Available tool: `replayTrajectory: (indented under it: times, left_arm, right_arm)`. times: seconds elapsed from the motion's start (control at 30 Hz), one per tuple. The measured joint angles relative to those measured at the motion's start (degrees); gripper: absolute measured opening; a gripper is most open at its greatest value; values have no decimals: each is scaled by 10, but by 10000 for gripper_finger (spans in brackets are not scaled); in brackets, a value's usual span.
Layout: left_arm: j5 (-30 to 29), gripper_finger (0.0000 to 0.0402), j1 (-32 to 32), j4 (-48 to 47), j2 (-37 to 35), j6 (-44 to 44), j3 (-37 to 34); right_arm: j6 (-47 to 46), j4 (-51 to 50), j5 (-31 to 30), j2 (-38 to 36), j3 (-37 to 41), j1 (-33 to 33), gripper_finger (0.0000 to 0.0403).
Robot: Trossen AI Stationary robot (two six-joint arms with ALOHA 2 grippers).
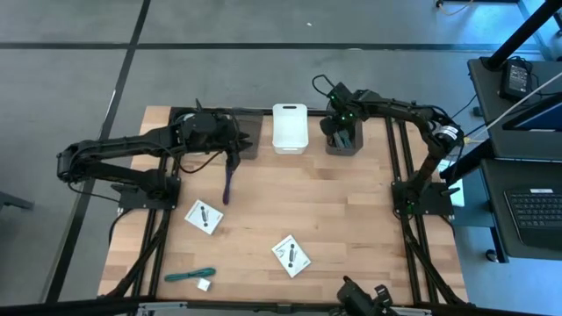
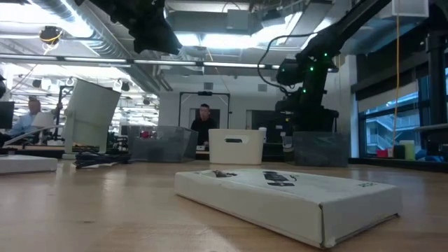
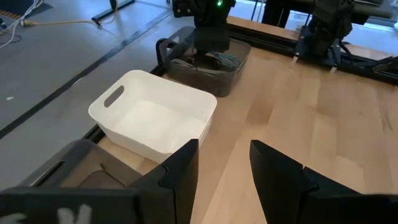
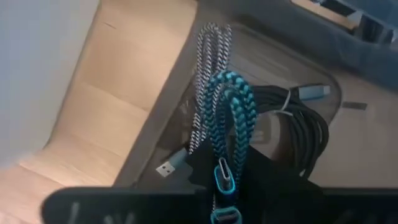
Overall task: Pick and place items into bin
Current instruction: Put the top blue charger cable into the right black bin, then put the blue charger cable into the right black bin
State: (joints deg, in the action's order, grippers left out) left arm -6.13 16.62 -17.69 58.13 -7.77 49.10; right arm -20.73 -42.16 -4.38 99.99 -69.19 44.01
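- The bench (image 1: 351,211) carries three bins along its far edge: a dark bin on the left (image 1: 248,132), a white bin (image 1: 290,128) in the middle, and a dark bin on the right (image 1: 343,140).
- The right pincer (image 1: 341,121) hangs over the right dark bin with a teal braided tie (image 4: 231,118) and a grey one (image 4: 208,81) at its tip. I cannot tell whether it is clamped on them. A coiled black cable (image 4: 298,124) already lies in that bin.
- The left pincer (image 3: 224,168) is spread beside the left dark bin, and no item shows between its fingers.
- Two white packets (image 1: 204,216) (image 1: 291,254) lie on the bench, well apart from any bin.
- The purple stick (image 1: 228,183) is just below the left pincer; whether it is touched I cannot tell.
- Another teal tie (image 1: 190,276) and a tiny white cube (image 1: 204,284) sit near the front-left corner.
- In my judgement most of the task is still left to do.
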Motion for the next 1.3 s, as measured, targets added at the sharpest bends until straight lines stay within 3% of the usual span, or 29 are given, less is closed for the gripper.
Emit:
replayTrajectory:
  times: [0.17, 0.6, 1.0, 1.3]
  left_arm:
    - [0, 139, 0, -2, 0, 0, 0]
    - [0, 139, 0, -4, 0, 0, 0]
    - [0, 139, 0, -6, 0, 0, 0]
    - [0, 139, 0, -6, 0, 0, 0]
  right_arm:
    - [0, -2, 1, 1, 0, 3, 77]
    - [-2, -2, -4, 1, -2, 8, 83]
    - [15, -39, -5, 0, -67, 27, 87]
    - [4, -48, -6, 0, -49, 31, 182]
